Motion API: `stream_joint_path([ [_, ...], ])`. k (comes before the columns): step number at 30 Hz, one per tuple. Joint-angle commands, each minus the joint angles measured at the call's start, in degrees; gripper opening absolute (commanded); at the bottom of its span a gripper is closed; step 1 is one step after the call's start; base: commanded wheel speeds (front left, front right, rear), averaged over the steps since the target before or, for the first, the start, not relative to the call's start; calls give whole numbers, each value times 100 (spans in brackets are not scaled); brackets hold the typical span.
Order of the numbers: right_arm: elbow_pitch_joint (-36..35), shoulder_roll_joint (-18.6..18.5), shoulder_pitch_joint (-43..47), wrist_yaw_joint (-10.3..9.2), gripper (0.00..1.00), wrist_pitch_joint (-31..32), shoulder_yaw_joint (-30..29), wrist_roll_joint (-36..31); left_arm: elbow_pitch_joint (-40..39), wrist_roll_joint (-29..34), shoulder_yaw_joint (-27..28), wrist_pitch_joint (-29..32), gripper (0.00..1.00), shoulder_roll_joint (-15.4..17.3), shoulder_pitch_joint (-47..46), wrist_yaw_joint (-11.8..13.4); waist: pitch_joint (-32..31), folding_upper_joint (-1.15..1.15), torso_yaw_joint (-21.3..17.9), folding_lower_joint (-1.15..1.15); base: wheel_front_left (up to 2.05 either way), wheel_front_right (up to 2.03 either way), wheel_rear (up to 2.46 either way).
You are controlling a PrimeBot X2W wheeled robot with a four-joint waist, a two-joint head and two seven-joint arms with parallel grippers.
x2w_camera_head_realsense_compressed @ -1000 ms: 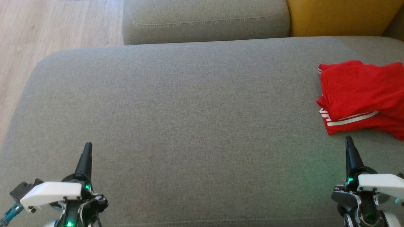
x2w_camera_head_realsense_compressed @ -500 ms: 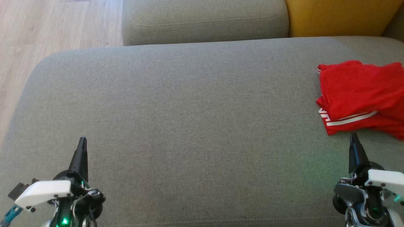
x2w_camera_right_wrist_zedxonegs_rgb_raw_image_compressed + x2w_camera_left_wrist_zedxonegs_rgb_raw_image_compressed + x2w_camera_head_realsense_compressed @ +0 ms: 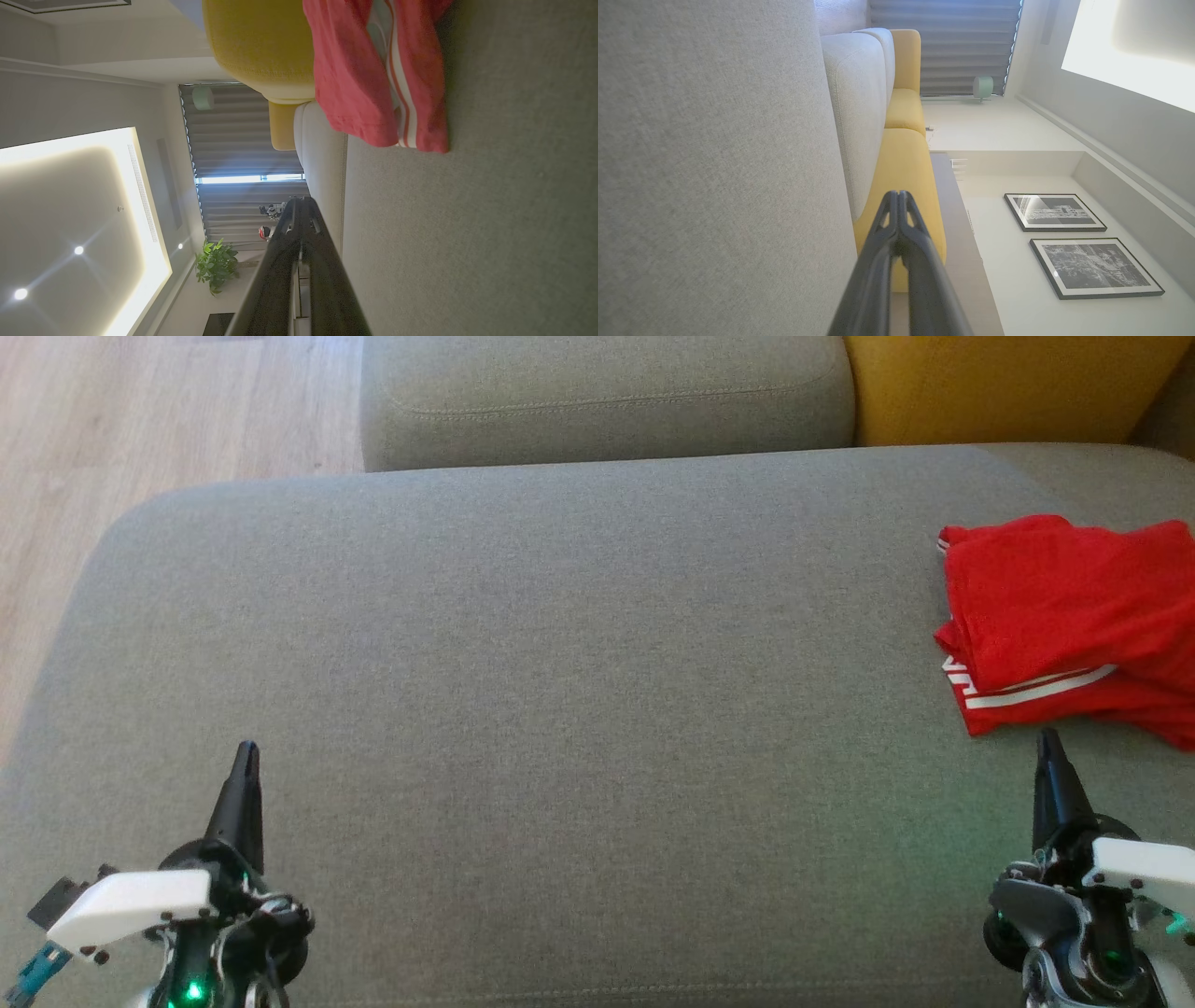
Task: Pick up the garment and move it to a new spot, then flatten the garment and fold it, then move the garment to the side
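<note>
Both arms have drifted slightly outward over the last second: the left gripper [image 3: 246, 749] now sits a little further left and the right gripper [image 3: 1048, 735] a little further right, while the fabric has not shifted. The left gripper's two long dark fingers are pressed together into a single point, holding nothing, and they hover over bare cushion. In the left wrist view that gripper [image 3: 899, 193] shows its tips meeting with no gap. The right gripper's fingers are likewise closed tight and empty. Its tip lies just short of the near hem of the folded red garment with white stripes [image 3: 1064, 607], and in the right wrist view a strip of cushion separates the gripper [image 3: 302, 199] from the garment [image 3: 355, 70].

The garment rests at the right end of the wide grey woven seat cushion [image 3: 560, 663], running off the head view's right edge. It is soft and slightly rumpled, layered in folds, with two thin white stripes along one edge. The seat has rounded corners and a coarse, matte weave. Behind it stand a grey back cushion with a stitched seam [image 3: 607, 392] and a mustard-yellow cushion [image 3: 1008, 383]. Pale wooden floor [image 3: 140, 420] shows at the upper left.
</note>
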Motion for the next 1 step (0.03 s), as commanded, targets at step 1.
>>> stream_joint_path([
  [1,-167,-96,-291,21,0,68,100,21,-163,-35,204,23,0,48,-325,-43,0,0,0,0,0,0,0],
])
